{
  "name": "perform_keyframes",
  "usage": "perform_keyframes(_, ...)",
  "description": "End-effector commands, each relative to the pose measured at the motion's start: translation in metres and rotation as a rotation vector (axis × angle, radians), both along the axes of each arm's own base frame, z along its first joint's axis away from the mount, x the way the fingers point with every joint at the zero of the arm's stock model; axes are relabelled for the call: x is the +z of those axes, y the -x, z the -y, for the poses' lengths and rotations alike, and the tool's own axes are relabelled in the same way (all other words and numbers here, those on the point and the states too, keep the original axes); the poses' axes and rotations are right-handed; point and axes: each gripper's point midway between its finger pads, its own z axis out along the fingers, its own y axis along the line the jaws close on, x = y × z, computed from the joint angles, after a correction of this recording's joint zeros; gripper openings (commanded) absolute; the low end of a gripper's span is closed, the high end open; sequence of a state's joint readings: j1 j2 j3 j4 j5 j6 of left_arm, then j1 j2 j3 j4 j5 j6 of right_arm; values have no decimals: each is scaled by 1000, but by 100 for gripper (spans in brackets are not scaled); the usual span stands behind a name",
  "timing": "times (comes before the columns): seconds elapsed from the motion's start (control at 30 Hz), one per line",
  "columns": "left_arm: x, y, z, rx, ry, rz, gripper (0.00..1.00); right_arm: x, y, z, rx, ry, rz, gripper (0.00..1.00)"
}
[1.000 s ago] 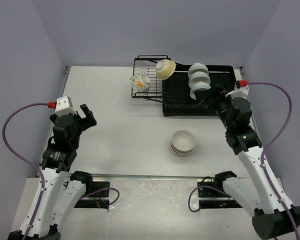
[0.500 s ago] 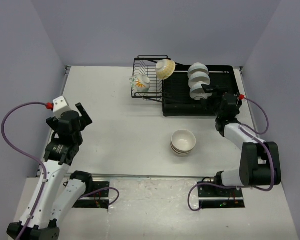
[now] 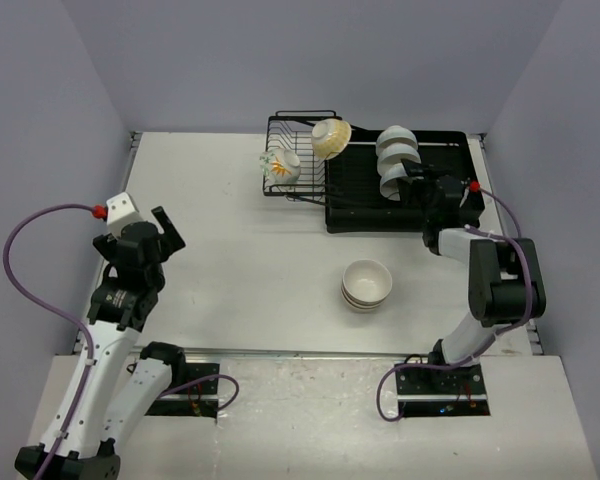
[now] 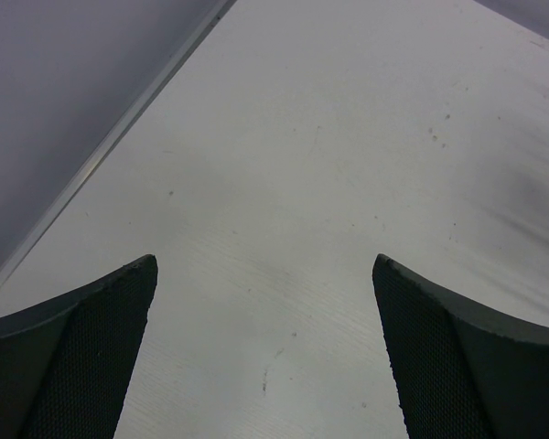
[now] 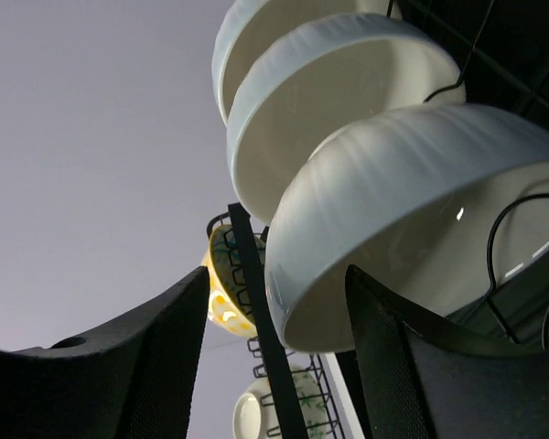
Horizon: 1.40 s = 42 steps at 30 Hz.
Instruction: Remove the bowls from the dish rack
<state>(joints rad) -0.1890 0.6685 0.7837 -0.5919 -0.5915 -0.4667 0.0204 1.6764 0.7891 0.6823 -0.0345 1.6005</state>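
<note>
The black wire dish rack [image 3: 298, 128] joins its flat drainer tray [image 3: 365, 205] at the back. Three white bowls stand on edge in the tray; the nearest [image 3: 392, 183] [image 5: 412, 210] has its rim between the fingers of my right gripper [image 3: 411, 189] [image 5: 276, 274]. The jaws are still apart, with a gap between the left finger [image 5: 146, 366] and the bowl's wall. A yellow bowl [image 3: 330, 137] [image 5: 221, 283] and a flower bowl [image 3: 280, 166] [image 5: 265, 412] sit in the wire rack. My left gripper [image 3: 165, 232] [image 4: 263, 262] hangs open over bare table.
A stack of tan-banded bowls [image 3: 366, 285] stands on the table [image 3: 240, 260] in front of the tray. A black rack bar [image 5: 261, 320] runs up between my right fingers beside the bowl's rim. Grey walls close in the table at the back and sides.
My right arm has dropped low and reached into the tray, bringing its fingers around the nearest white bowl's rim while the jaws narrow. The left arm shifted slightly, then stayed still.
</note>
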Motion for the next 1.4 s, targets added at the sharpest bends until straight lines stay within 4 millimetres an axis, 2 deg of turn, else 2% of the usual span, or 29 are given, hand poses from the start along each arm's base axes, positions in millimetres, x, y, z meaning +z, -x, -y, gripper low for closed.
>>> perform_keyframes(0.0,21,-3,0,-10,4,73,100,33,-19,11,-69,4,118,61)
perform_keyframes(0.13,24,-4,1,-23,5,86,100,21,-27,15,-88,10,115,51)
perform_keyframes(0.2,23,-4,2,-26,6,83,100,21,-28,16,-96,-1,133,42)
perform_keyframes(0.23,22,-4,3,-29,5,79,100,13,-27,17,-99,-8,125,37)
perform_keyframes(0.3,22,-5,4,-36,6,78,100,16,-26,17,-105,-31,159,31)
perform_keyframes(0.43,23,-5,4,-43,6,82,100,8,-21,18,-113,-62,183,14)
perform_keyframes(0.63,25,-5,5,-48,6,90,100,10,-16,18,-113,-99,241,0)
perform_keyframes(0.73,25,-5,6,-55,6,89,100,14,-12,17,-110,-121,279,0)
perform_keyframes(0.77,24,-6,6,-57,6,86,100,24,-10,18,-109,-134,324,0)
perform_keyframes(0.83,24,-6,7,-60,6,86,100,24,-8,20,-115,-157,352,0)
perform_keyframes(0.87,24,-6,7,-63,6,86,100,35,-6,20,-114,-169,406,0)
perform_keyframes(0.93,24,-6,8,-67,6,86,100,36,-7,20,-110,-173,439,0)
perform_keyframes(0.97,24,-6,8,-68,7,86,100,47,-5,19,-99,-176,495,0)
perform_keyframes(1.0,23,-7,8,-68,7,86,100,45,-7,17,-86,-180,505,0)
perform_keyframes(1.07,23,-7,9,-73,7,84,100,56,-5,16,-72,-182,564,0)
perform_keyframes(1.23,23,-7,9,-77,6,86,100,68,-4,10,-33,-183,597,0)
perform_keyframes(1.37,22,-8,10,-80,5,82,100,93,3,12,-31,-185,650,0)
